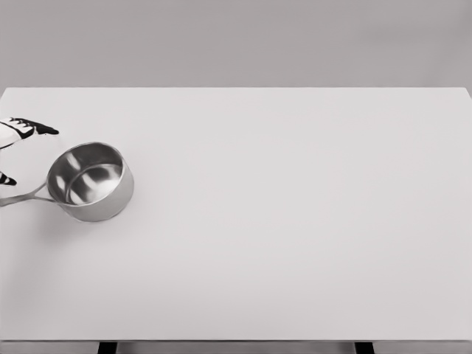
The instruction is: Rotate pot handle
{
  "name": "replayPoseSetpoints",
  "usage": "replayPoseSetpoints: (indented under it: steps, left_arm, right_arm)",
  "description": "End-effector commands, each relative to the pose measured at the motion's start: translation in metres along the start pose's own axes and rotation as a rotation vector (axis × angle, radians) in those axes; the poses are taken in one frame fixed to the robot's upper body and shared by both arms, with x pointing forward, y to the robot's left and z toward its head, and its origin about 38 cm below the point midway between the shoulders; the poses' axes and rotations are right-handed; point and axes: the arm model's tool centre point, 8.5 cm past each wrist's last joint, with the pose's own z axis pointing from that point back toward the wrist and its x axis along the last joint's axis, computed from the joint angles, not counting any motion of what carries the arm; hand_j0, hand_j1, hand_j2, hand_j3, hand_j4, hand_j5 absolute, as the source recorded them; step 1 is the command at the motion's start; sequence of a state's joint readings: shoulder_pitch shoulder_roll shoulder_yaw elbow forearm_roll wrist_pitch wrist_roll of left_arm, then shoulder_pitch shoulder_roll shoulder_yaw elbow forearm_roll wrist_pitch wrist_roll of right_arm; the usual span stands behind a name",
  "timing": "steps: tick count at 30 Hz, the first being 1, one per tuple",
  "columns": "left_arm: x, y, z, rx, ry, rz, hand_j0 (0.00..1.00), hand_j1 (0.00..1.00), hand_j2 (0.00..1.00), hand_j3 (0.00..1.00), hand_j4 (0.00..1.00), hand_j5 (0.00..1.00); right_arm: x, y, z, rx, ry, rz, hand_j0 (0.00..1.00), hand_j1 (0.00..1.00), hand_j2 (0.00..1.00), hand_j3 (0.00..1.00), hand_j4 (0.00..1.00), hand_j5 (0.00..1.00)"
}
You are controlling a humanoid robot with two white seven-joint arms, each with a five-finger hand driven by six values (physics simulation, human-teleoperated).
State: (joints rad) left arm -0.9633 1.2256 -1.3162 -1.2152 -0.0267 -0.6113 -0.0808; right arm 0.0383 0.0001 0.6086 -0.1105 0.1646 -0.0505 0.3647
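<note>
One steel pot (91, 181) sits on the table (295, 221), its handle (22, 197) beside one left robot hand (18, 136), fingers spread.

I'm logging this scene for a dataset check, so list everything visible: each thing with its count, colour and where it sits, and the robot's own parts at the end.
pot: one, shiny silver metal, empty, standing upright on the table near its left edge
pot handle: one, silver, sticking out from the pot to the left and running off the picture's left edge
table: one, plain white top filling most of the view; dark legs just show at the bottom edge
backdrop: plain grey behind the table's far edge
left hand: one, white with black fingertips, only partly in view at the left edge, just above the pot handle; another black fingertip shows lower, close to the handle
right hand: not in view
</note>
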Motion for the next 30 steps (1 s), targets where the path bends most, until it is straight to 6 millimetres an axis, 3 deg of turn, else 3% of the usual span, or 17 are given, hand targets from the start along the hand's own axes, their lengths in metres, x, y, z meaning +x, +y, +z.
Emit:
replayPoseSetpoints:
  steps: [1,4,6,7,9,12,15,18,25,30]
  left_arm:
    - [0.002,0.011,0.002,0.041,-0.005,0.016,1.00,1.00,1.00,1.00,1.00,1.00]
    - [0.035,0.022,0.004,0.071,-0.108,0.047,1.00,1.00,1.00,1.00,1.00,1.00]
    - [0.060,0.020,0.010,0.050,-0.175,0.037,1.00,1.00,1.00,1.00,1.00,1.00]
    - [0.061,0.013,0.013,0.027,-0.175,0.042,1.00,1.00,1.00,1.00,1.00,1.00]
    - [0.053,-0.002,0.021,-0.014,-0.142,0.054,1.00,1.00,1.00,1.00,1.00,1.00]
    - [0.045,-0.003,0.033,-0.017,-0.110,0.052,1.00,1.00,1.00,1.00,1.00,1.00]
    - [0.046,-0.018,0.027,-0.054,-0.116,0.067,1.00,1.00,1.00,1.00,1.00,1.00]
    - [0.031,-0.031,0.014,-0.068,-0.083,0.087,1.00,1.00,1.00,1.00,1.00,1.00]
    - [0.001,-0.033,0.009,-0.052,0.002,0.095,1.00,1.00,1.00,1.00,1.00,1.00]
    - [0.003,-0.027,0.002,-0.035,-0.008,0.083,1.00,1.00,1.00,1.00,1.00,1.00]
  right_arm:
    - [0.000,0.000,0.000,0.000,0.000,0.000,1.00,1.00,1.00,1.00,1.00,1.00]
    - [0.000,0.000,0.000,0.000,0.000,0.000,1.00,1.00,1.00,1.00,1.00,1.00]
    - [0.000,0.000,0.000,0.000,-0.001,0.000,1.00,1.00,1.00,1.00,1.00,1.00]
    - [0.000,0.000,0.000,0.000,0.000,0.000,1.00,1.00,1.00,1.00,1.00,1.00]
    - [0.000,0.000,0.000,0.000,-0.001,0.000,1.00,1.00,1.00,1.00,1.00,1.00]
    - [0.000,0.000,0.000,0.000,-0.001,-0.002,1.00,1.00,1.00,1.00,1.00,1.00]
    - [0.000,0.000,0.000,0.000,-0.001,0.000,1.00,1.00,1.00,1.00,1.00,1.00]
    - [0.000,0.000,0.000,0.000,-0.001,-0.002,1.00,1.00,1.00,1.00,1.00,1.00]
    - [0.000,0.000,0.000,0.000,0.000,0.000,1.00,1.00,1.00,1.00,1.00,1.00]
    - [0.000,0.000,0.000,0.000,-0.001,-0.002,1.00,1.00,1.00,1.00,1.00,1.00]
